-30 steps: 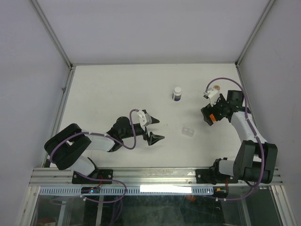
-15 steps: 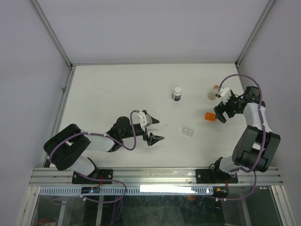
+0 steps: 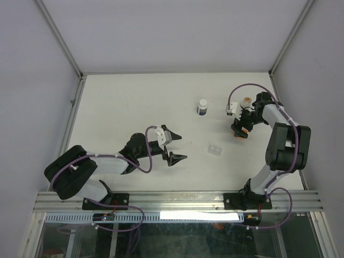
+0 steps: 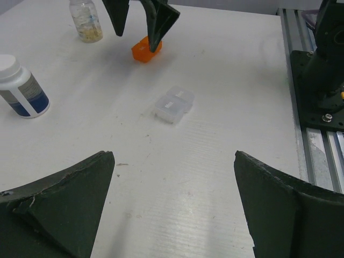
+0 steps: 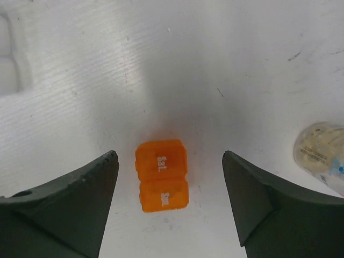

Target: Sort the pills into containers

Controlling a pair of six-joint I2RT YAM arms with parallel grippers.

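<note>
Right tool [image 5: 169, 155] swung leftward; orange box [image 5: 161, 180] sits between its parted fingers.

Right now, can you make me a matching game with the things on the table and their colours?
Things:
1. right box, between the right fingers
2. bottle
3. middle box, lying alone
4. vial

Colours:
A. white cap, blue label
B. orange
C. clear, with tan bits at the bottom
D. pale and see-through all over

Pairs: 1-B, 2-A, 3-D, 4-C
</note>
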